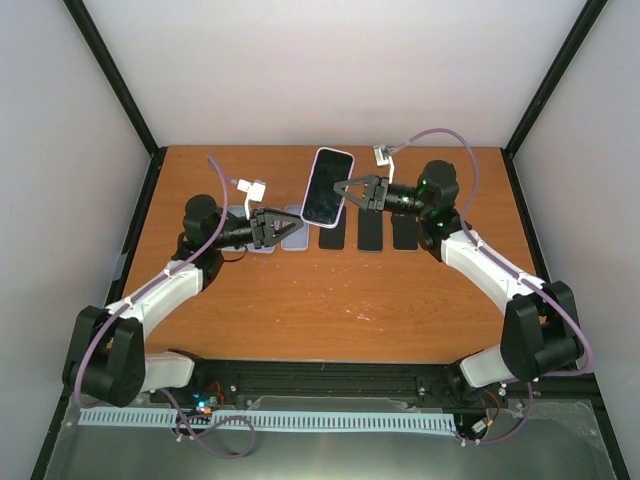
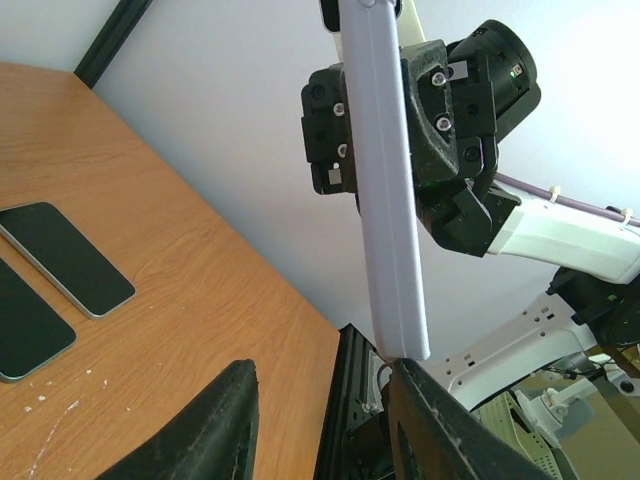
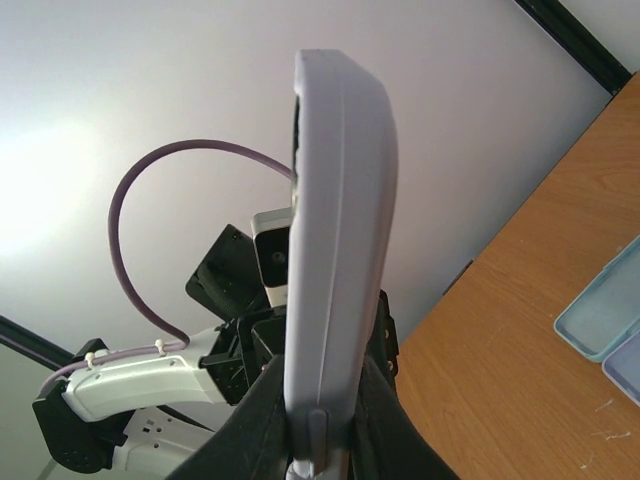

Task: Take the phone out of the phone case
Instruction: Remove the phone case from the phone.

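The phone [image 1: 322,195], dark screen up, sits inside its lavender phone case [image 1: 333,152] and hangs tilted above the back of the table. My right gripper [image 1: 342,189] is shut on the cased phone's right edge. In the right wrist view the phone case [image 3: 335,230] stands edge-on with both fingers pressed against its lower end. My left gripper [image 1: 287,226] is open at the phone's lower left corner. In the left wrist view the bottom end of the phone case [image 2: 392,210] meets the tip of the right finger [image 2: 430,420], and the gap between the fingers holds nothing.
A row lies on the table under the phone: empty pale cases [image 1: 266,241] on the left and three black phones [image 1: 369,232] to the right. Two black phones [image 2: 65,258] show in the left wrist view and light blue cases [image 3: 603,315] in the right wrist view.
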`<control>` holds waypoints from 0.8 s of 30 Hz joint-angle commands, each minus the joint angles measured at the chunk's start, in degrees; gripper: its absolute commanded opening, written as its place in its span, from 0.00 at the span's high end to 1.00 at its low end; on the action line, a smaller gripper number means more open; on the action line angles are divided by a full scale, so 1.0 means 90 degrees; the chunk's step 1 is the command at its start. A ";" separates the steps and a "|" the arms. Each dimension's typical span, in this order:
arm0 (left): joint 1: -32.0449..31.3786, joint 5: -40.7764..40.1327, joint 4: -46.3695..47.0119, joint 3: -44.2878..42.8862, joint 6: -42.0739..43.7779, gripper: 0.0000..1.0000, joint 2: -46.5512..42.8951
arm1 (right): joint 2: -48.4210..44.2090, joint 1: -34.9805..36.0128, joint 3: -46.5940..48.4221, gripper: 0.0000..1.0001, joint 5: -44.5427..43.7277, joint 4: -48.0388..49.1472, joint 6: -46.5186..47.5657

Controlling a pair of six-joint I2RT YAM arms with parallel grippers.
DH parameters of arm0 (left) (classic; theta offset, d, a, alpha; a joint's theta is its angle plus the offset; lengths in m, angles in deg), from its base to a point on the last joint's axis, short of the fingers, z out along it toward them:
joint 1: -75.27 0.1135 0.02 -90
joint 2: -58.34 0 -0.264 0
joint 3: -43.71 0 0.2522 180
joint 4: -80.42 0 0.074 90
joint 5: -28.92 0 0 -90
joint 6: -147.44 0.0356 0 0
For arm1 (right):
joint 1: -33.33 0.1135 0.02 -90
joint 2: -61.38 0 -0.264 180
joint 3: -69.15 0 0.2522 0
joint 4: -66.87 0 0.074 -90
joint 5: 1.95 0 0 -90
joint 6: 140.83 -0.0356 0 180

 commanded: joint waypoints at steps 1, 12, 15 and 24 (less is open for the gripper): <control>-0.0034 0.0046 0.0258 -0.0116 0.0051 0.60 0.0021 | -0.0187 0.0011 0.0020 0.97 0.0176 0.0549 0.0085; -0.0036 0.0352 0.1044 0.0025 -0.0454 0.58 0.0004 | -0.0187 0.0012 0.0028 0.97 0.0164 0.0215 0.0425; -0.0036 0.0280 0.0936 -0.0025 -0.0409 0.61 0.0088 | -0.0192 0.0011 0.0004 0.97 0.0217 0.0371 0.0297; -0.0036 -0.0068 0.0106 -0.0079 0.0005 0.68 0.0211 | -0.0209 0.0034 -0.0036 0.97 0.0368 0.0719 0.0052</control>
